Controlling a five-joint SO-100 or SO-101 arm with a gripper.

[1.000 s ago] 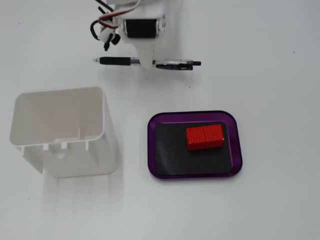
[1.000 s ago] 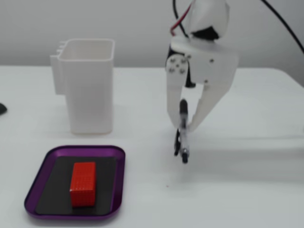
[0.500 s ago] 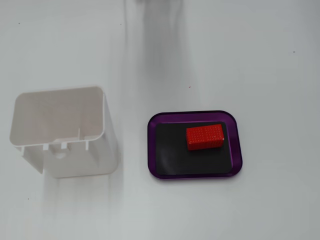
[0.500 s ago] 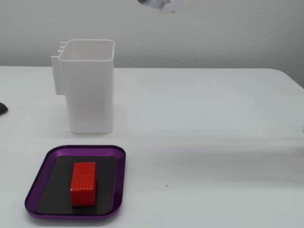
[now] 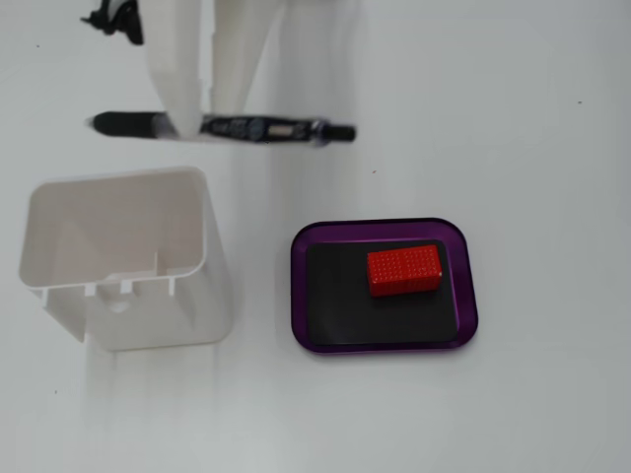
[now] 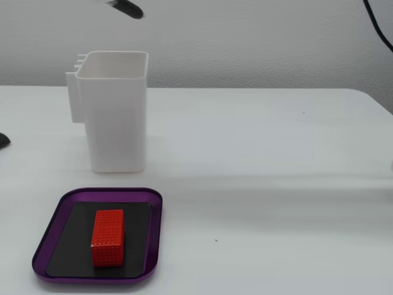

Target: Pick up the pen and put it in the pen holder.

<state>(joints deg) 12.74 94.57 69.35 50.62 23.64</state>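
Observation:
The pen (image 5: pixel 256 128) is dark, with a light tip at the left and a black end at the right, and lies level in a fixed view. My white gripper (image 5: pixel 202 123) comes in from the top edge and is shut on the pen near its left third. The pen is off the table: in the other fixed view only one dark end of the pen (image 6: pixel 126 7) shows at the top edge, above the holder. The white square pen holder (image 5: pixel 118 256) stands upright and looks empty; it also shows in the side view (image 6: pixel 113 110). The gripper itself is out of that view.
A purple tray (image 5: pixel 468 296) with a black mat holds a red block (image 5: pixel 404 269), right of the holder; it also shows in the side view (image 6: pixel 153 246), with the red block (image 6: pixel 108 236) in it. A black part (image 5: pixel 113 20) sits at the top left. A dark object (image 6: pixel 3 140) shows at the left edge.

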